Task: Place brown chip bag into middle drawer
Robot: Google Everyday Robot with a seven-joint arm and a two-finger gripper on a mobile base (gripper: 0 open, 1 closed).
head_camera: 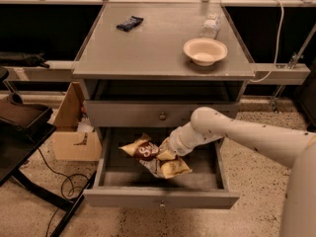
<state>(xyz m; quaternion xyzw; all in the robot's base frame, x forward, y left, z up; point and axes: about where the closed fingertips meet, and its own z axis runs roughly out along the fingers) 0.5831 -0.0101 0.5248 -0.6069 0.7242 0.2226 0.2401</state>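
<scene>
The brown chip bag (146,151), dark brown with pale yellow ends and white lettering, sits low inside the open middle drawer (160,199), left of its centre, at or just above the grey floor. My gripper (168,154) reaches into the drawer from the right at the end of the white arm and is shut on the bag's right side. The bag is crumpled around it and hides the fingertips.
The closed grey drawer (160,115) with a round knob is just above the open one. On the tabletop are a dark blue packet (129,22), a white bowl (205,51) and a clear bottle (211,24). A cardboard box (74,132) and a black stand (19,127) are at the left.
</scene>
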